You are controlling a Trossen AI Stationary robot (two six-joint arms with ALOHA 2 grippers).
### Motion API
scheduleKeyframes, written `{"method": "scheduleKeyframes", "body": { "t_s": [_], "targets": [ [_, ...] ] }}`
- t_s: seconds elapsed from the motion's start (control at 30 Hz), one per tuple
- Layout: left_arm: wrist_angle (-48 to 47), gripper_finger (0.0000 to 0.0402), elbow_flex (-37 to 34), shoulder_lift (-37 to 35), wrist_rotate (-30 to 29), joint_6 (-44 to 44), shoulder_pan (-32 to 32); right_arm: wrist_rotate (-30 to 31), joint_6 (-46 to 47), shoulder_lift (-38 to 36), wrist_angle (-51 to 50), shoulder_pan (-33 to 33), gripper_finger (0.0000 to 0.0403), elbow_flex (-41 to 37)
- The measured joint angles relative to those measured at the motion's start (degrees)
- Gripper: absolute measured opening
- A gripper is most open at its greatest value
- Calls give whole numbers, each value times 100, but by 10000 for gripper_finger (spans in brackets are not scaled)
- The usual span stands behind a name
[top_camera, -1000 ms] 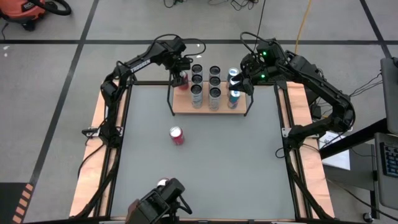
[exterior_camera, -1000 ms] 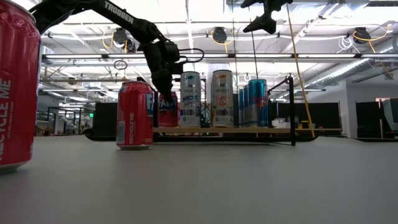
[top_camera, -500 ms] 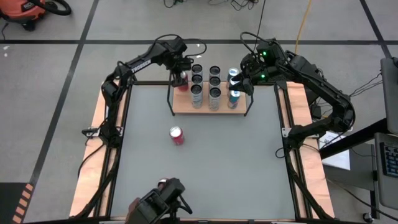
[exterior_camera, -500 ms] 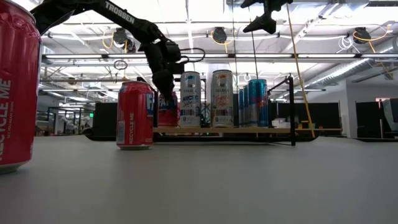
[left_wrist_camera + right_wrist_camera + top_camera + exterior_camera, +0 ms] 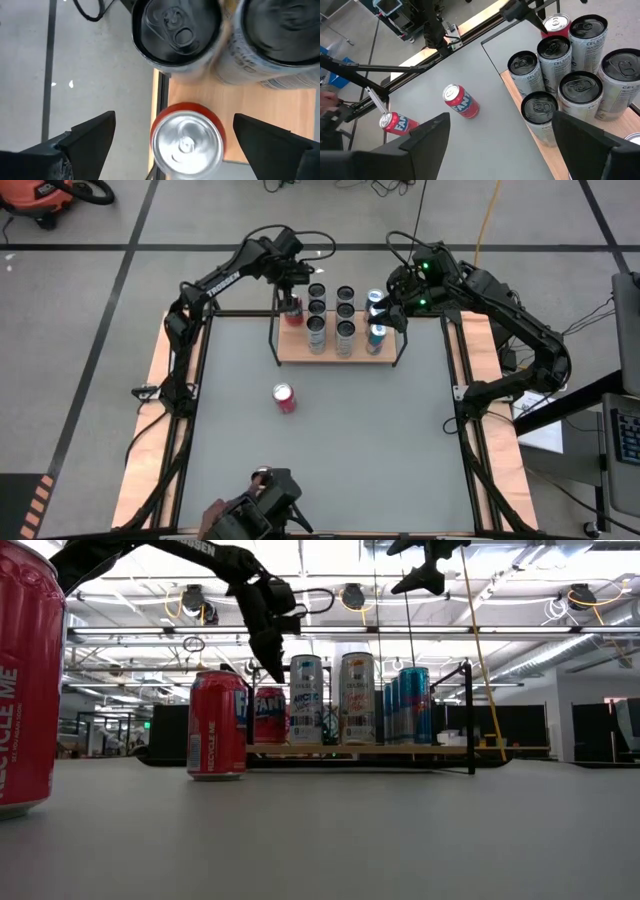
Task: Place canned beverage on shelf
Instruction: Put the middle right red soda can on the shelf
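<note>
The shelf (image 5: 298,353) is a light-wood board with black rod frames at the table's far edge. A red can (image 5: 292,313) stands upright on its left end, and also shows in the low view (image 5: 270,715) and left wrist view (image 5: 187,141). My left gripper (image 5: 291,282) hangs open straight above that can, clear of it (image 5: 266,625); its fingers stand wide to either side (image 5: 174,121). My right gripper (image 5: 384,312) is open and empty high over the shelf's right end (image 5: 501,118).
Several tall silver cans (image 5: 331,315) and blue cans (image 5: 376,334) fill the shelf's middle and right. A red can (image 5: 285,397) stands mid-table. Another red can (image 5: 262,475) stands at the near edge, close to the low camera (image 5: 25,680).
My left gripper has risen straight up from the red can on the shelf's left end and now hangs clear above it. The can stays upright on the board. My right arm has kept still.
</note>
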Motion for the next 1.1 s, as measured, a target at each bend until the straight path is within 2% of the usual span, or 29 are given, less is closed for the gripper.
{"method": "scheduleKeyframes", "body": {
  "t_s": [0.23,0.37,0.57,0.8,0.87,1.0,1.1],
  "targets": [
    [-1126,392,706,-2,-74,-815,-183,8,39,0,0,0,311,0],
    [-1563,358,803,-36,-72,-1052,-360,11,41,0,0,0,311,0],
    [-1625,269,803,-224,29,-1068,-579,14,64,0,-2,0,311,0],
    [-1589,148,601,-208,6,-1506,-453,291,45,0,0,-2,311,0],
    [-1595,113,550,-205,146,-1619,-424,290,45,0,-1,-2,311,0],
    [-1522,50,402,-203,795,-1596,-336,286,43,0,0,0,311,0],
    [-1472,11,122,-198,937,-1507,-281,284,34,0,0,-1,311,0]
  ]
}}
